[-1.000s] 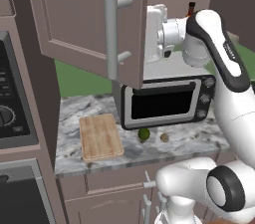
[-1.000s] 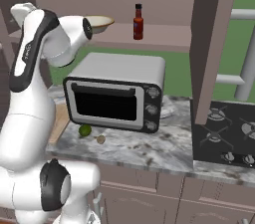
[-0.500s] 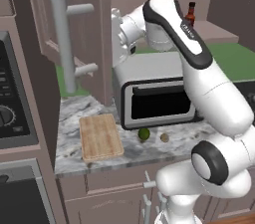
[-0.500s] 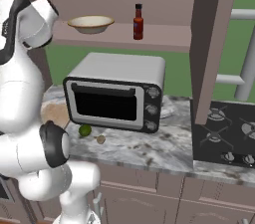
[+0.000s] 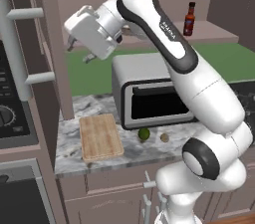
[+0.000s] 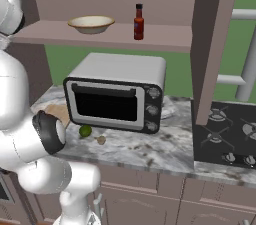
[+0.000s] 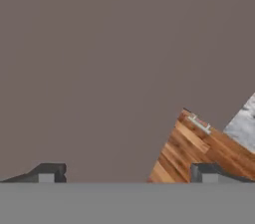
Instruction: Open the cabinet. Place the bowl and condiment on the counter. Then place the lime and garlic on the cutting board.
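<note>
arm swung further left of the cabinet [image 5: 50, 44] door; fingers [image 5: 79, 53] wide, empty.

We see bowl [image 6: 91, 23] left of condiment [image 6: 139, 21], both on cabinet [image 6: 165, 43] shelf above oven [image 6: 117, 92]. On counter [image 6: 150, 148]: lime [image 5: 144, 134] & garlic [image 5: 164, 138] before oven, cutting board [image 5: 100, 137] to their left.

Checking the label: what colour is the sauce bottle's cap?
Black, on the sauce bottle; right base view shows it best.
</note>
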### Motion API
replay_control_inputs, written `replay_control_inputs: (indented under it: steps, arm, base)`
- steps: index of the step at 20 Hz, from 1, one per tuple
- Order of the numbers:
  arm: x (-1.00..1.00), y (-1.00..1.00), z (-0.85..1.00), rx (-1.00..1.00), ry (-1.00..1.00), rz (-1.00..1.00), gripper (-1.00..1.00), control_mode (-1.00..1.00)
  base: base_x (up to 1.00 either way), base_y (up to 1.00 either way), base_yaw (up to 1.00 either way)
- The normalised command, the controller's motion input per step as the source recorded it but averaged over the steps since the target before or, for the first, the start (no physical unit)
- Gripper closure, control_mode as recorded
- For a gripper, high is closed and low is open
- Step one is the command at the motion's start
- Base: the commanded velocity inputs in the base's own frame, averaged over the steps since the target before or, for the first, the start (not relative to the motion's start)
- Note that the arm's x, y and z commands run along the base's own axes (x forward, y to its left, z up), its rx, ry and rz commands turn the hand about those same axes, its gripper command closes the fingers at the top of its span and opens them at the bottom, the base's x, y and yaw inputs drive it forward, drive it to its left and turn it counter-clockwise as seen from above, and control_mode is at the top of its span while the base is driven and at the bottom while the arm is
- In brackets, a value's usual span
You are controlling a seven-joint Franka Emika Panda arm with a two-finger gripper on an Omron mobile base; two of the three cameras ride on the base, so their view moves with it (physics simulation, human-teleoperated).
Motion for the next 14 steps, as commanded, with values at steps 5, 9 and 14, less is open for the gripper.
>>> replay_control_inputs:
  steps: [5,9,14]
  arm:
    - [-0.39,-1.0,-0.37,0.0,-0.27,-0.11,-1.0,-1.0]
    - [-0.31,-1.0,-0.23,-0.07,-0.31,-0.05,-1.0,-1.0]
    - [-0.1,-0.98,-0.02,-0.22,-0.28,-0.06,-1.0,-1.0]
  base:
    - [0.0,0.0,0.0]
    - [0.0,0.0,0.0]
    - [0.0,0.0,0.0]
